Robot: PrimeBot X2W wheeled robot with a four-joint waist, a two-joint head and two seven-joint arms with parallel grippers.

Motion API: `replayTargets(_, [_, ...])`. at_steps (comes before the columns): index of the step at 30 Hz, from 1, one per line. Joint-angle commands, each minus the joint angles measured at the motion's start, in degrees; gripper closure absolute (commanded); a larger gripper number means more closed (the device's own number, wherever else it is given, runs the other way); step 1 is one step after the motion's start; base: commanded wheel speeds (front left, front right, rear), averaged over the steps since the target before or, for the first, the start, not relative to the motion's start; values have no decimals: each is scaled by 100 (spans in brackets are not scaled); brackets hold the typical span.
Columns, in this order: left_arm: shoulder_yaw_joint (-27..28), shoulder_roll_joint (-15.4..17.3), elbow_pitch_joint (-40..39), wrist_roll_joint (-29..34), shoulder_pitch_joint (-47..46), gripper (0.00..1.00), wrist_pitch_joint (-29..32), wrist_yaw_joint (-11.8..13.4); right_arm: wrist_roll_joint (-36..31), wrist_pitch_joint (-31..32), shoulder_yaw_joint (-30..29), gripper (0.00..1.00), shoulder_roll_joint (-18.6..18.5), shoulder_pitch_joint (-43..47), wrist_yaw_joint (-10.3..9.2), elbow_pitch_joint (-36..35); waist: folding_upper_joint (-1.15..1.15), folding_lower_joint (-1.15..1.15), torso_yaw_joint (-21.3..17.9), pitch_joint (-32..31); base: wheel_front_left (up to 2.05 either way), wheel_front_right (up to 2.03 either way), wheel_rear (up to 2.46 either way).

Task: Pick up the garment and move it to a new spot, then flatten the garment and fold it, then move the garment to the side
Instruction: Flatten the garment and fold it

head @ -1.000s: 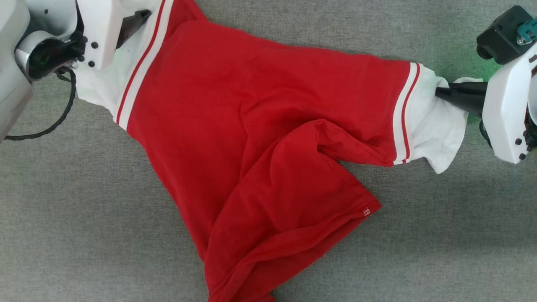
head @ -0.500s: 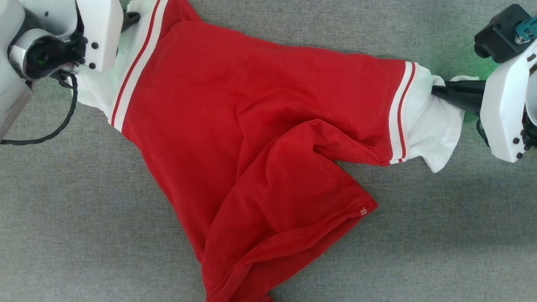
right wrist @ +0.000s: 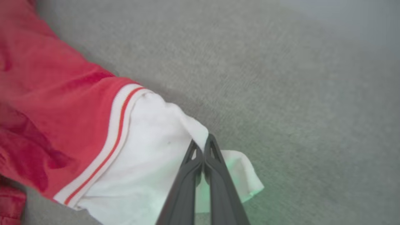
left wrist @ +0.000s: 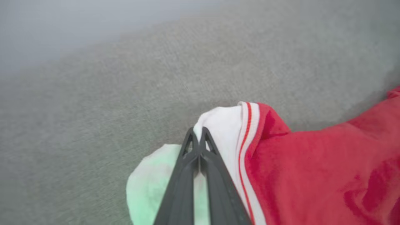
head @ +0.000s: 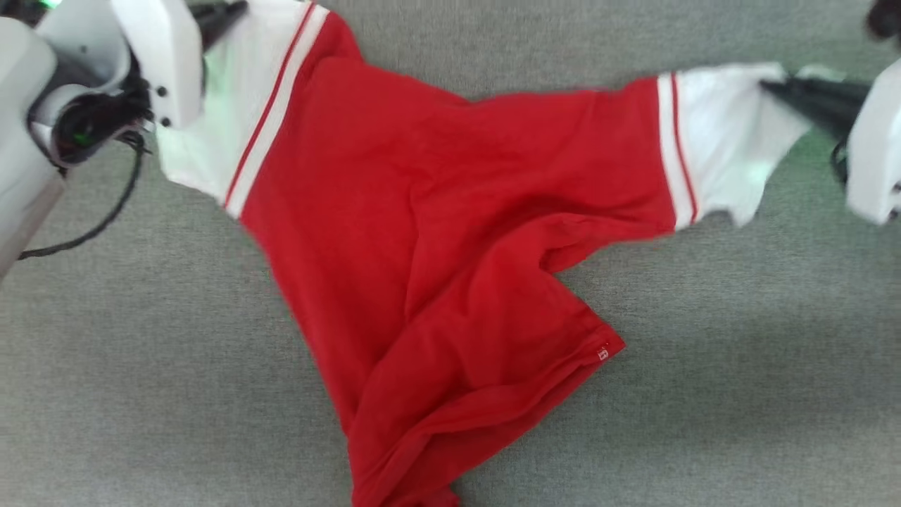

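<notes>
The garment [head: 436, 232], a red shirt with white sleeves and red-striped white trim, is stretched across the grey cloth surface, its lower body rumpled and folded toward the bottom of the head view. My left gripper [head: 232, 10] at the top left is shut on the white left sleeve [left wrist: 225, 125]; the left wrist view shows its fingers [left wrist: 197, 137] pressed together on the fabric. My right gripper [head: 771, 86] at the upper right is shut on the other white sleeve [right wrist: 156, 156], with its fingers [right wrist: 203, 147] closed on the sleeve edge. The lettering is hidden.
Grey fabric surface [head: 739, 394] spreads all around the shirt. A black cable [head: 105, 218] loops off my left wrist at the left edge. A small white tag [head: 603, 353] sits on the hem corner.
Left gripper has closed onto the left sleeve. The right gripper has pulled its sleeve up the view, and the right sleeve has risen and straightened; the shirt's top edge is tauter.
</notes>
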Motion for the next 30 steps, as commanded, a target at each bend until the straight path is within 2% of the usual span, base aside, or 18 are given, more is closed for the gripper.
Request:
replayTargets(1, [36,15,85,-67,96,100,-140,15,0,-129,-140,100,76,-127,-30,85,0,0,-12,-161,0,0,0])
replayTargets(4, [122,-42,228,-184,56,100,-629,15,24,-447,-572,100,312,-306,-30,474,0,0,-31,-314,0,0,0])
replayTargets(7, [141,-91,376,-103,-125,100,-1029,15,67,-644,-952,100,708,-617,-30,943,0,0,-50,-398,0,0,0])
replayTargets(10, [277,-232,635,-17,-405,100,-1643,15,-122,-763,-1143,100,1001,-1067,-23,1393,0,0,-50,-409,0,0,0])
replayTargets(13, [518,-558,856,-219,-643,100,-2190,13,-121,-912,-1409,100,1349,-1570,-19,1858,0,0,-35,-401,0,0,0])
replayTargets(18, [916,-946,1496,-279,-1348,100,-2861,14,-417,-1319,-1940,100,1715,-2594,-18,2776,0,0,-23,-351,0,0,0])
replayTargets(23, [1470,-1351,2073,-336,-2091,100,-3199,14,-705,-1927,-2407,100,1987,-3531,-18,3678,0,0,-58,-294,0,0,0])
replayTargets(27, [1914,-1402,2276,-92,-2451,100,-3235,15,-901,-2366,-2521,100,2154,-3899,-18,4182,0,0,-100,-283,0,0,0])
replayTargets(30, [2223,-1437,2191,76,-2129,100,-3232,15,-908,-2515,-2435,100,2177,-3768,-18,4311,0,0,-109,-286,0,0,0])
